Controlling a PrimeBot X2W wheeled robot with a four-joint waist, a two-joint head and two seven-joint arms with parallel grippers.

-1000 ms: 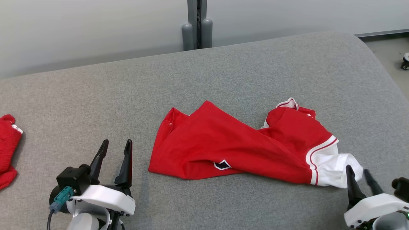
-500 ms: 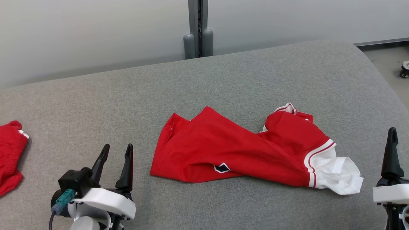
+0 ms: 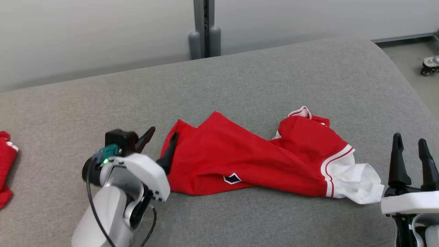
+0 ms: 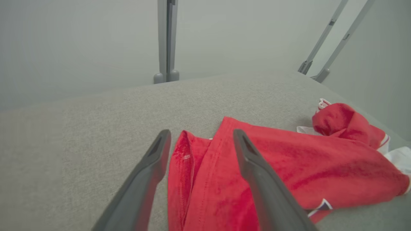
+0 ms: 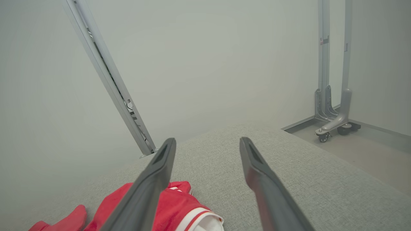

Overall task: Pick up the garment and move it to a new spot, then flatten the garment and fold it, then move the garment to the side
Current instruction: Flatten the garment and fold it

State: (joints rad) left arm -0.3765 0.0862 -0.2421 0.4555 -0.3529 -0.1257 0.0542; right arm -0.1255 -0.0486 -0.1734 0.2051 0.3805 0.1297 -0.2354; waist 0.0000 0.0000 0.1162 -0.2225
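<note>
A red garment point(image 3: 247, 161) lies in the middle of the grey surface point(image 3: 274, 79). It is all bunched up and not flat. One white sleeve point(image 3: 356, 181) sticks out at its 4 o'clock end. A small dark diamond patch point(image 3: 232, 178) sits near its 6 o'clock edge.

In the head view, the left hand point(image 3: 163, 132) is at the garment's 9 o'clock side. Its two dark fingers point toward 2 o'clock. They are spread wide apart and hold nothing. One finger is against the red edge, and the other is over bare grey surface. In the left wrist view, the red corner lies between the two fingers. I cannot tell if a finger is touching the cloth.

The right hand point(image 3: 409, 138) is at 4 o'clock in the head view. Its fingers point to 12 o'clock. They are wide apart too, and nothing is in them. This hand is just beside the white sleeve, on its 3 o'clock side, with a bit of grey showing in between.

Another red cloth point(image 3: 5, 164) lies far away at 9 o'clock, at the edge of the head view. A grey post point(image 3: 204, 27) stands behind the surface at 12 o'clock. A little wheel point(image 3: 430, 65) is on the floor at 2 o'clock.
</note>
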